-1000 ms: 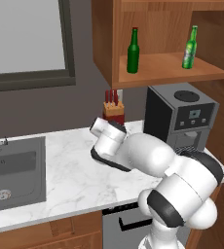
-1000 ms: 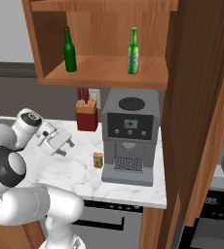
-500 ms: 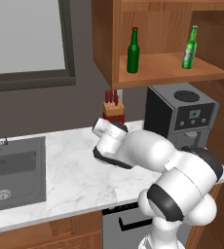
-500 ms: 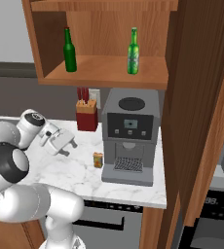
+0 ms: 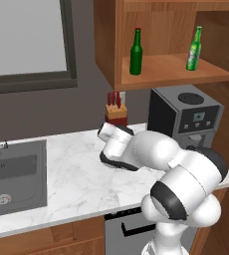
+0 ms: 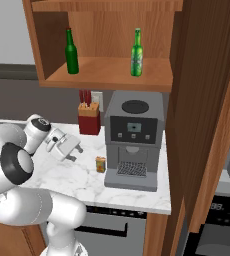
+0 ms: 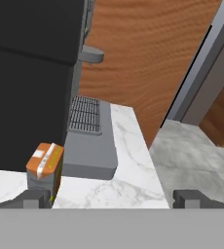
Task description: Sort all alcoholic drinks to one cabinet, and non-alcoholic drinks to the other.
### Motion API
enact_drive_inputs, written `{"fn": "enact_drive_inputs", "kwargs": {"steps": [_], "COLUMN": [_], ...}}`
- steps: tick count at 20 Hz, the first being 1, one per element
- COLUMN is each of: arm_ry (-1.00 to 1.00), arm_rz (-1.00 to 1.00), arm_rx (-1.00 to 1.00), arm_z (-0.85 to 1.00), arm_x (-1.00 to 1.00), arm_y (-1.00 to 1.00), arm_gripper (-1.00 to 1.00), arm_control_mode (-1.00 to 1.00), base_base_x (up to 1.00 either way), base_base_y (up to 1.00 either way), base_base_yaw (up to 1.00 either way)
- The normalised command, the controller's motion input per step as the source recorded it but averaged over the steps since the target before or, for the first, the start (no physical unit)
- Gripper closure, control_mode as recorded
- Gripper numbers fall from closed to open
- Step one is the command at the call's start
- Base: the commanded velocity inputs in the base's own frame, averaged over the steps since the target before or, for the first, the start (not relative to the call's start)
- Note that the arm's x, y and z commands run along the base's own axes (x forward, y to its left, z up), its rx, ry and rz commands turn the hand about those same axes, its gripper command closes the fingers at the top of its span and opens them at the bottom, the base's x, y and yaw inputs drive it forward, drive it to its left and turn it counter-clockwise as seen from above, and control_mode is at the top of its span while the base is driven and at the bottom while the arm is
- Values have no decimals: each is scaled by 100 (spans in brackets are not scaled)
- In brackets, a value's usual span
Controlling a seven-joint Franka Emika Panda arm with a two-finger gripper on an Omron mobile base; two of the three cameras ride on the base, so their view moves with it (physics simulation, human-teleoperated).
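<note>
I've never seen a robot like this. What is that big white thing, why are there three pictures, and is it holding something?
The white thing is a robot arm in a make-believe computer kitchen. Two pictures come from cameras behind it, one on each side. The third comes from a camera on its hand, looking along its gripper, which is open and holds nothing. On the marble counter stand a coffee machine, a block of red-handled knives and a small orange carton. A sink sits at one end. Up in the wooden cabinet stand two green bottles, a darker one and a brighter one.
</note>
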Motion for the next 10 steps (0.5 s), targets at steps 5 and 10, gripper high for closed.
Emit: {"fn": "enact_drive_inputs", "kwargs": {"steps": [5, 10], "arm_ry": [0, 0], "arm_rz": [2, 0], "arm_rx": [0, 0], "arm_z": [-7, -12], "arm_x": [6, 4], "arm_y": [-9, -8], "arm_gripper": [-100, -100], "arm_control_mode": [-100, -100], "base_base_x": [0, 0], "base_base_y": [0, 0], "base_base_yaw": [0, 0]}}
